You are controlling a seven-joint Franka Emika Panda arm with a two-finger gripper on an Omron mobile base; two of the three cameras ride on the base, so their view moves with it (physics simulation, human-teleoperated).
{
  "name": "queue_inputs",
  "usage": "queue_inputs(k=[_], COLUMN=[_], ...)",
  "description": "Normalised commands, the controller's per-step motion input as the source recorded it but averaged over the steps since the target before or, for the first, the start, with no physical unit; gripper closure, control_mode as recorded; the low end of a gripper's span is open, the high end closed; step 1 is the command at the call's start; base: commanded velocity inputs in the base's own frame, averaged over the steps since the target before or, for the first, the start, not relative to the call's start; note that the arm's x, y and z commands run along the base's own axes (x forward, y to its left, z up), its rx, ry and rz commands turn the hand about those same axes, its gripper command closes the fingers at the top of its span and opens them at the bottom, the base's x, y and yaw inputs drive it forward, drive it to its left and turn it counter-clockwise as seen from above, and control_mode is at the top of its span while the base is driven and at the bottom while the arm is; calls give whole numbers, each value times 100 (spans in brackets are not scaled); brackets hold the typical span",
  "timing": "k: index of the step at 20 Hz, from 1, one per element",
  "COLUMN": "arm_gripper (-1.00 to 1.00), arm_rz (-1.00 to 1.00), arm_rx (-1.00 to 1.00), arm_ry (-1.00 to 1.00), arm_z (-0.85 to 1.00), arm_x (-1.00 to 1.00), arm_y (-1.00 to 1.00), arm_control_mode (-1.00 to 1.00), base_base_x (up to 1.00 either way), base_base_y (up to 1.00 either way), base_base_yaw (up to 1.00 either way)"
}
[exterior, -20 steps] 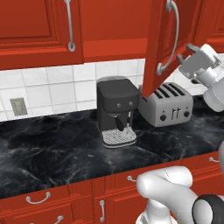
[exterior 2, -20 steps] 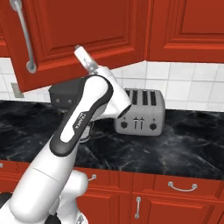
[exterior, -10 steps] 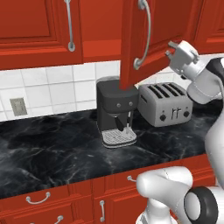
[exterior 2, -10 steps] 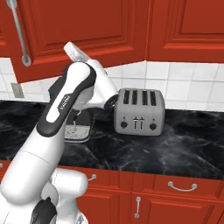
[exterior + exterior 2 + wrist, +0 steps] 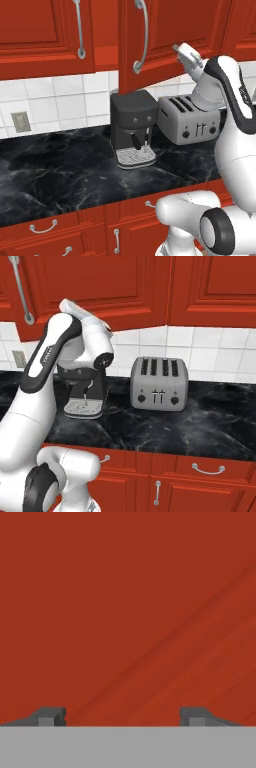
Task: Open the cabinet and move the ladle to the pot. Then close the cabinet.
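gripper apparently against cabinet, above toaster

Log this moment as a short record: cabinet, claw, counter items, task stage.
cabinet door: swung partly open, silver bar handle facing the camera in the left base view
claw: open, nothing between its tips, close against the red door panel
counter: black marble; black coffee machine beside a silver four-slot toaster
task stage: closing the cabinet; ladle not yet moved
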Motion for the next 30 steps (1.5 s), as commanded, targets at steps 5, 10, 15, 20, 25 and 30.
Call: queue_inputs(k=[5, 10, 15, 20, 25, 30], arm_gripper=[-100, -100, -100, -100, -100, -100], arm_rz=[-23, -24, -23, -21, -17, -14], arm_rx=[-10, -7, -5, -3, 0, 0], arm_ry=[1, 3, 7, 10, 15, 16], arm_z=[3, 20, 22, 29, 36, 38], arm_x=[54, 46, 50, 45, 24, 19], arm_y=[40, 13, 3, 0, 0, 0], arm_control_mode=[-100, -100, -100, -100, -100, -100], base_base_x=[0, 0, 0, 0, 0, 0], base_base_y=[0, 0, 0, 0, 0, 0], base_base_yaw=[0, 0, 0, 0, 0, 0])
